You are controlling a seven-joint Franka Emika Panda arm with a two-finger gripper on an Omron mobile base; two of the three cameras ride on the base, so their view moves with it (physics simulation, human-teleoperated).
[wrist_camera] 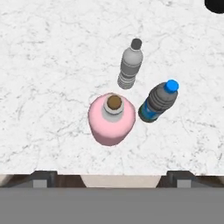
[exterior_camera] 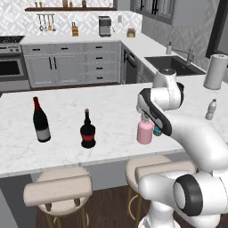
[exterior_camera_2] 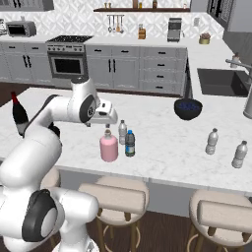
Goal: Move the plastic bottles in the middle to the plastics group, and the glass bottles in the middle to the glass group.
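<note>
1. At your left on the marble counter [exterior_camera_2: 167, 142], the pink glass bottle [wrist_camera: 112, 119] stands upright.
2. Beside it stand the clear plastic bottle [wrist_camera: 130, 65] and blue-capped dark bottle [wrist_camera: 158, 102].
3. Your gripper [wrist_camera: 112, 175] hovers above them, jaws apart, holding nothing.

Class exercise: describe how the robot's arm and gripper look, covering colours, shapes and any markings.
The arm is glossy white, built from rounded, tube-like segments with dark bands and dark round caps at the joints. No cables or markings show. The gripper has two small, dark, blocky finger tips, seen in the hand view.
</note>
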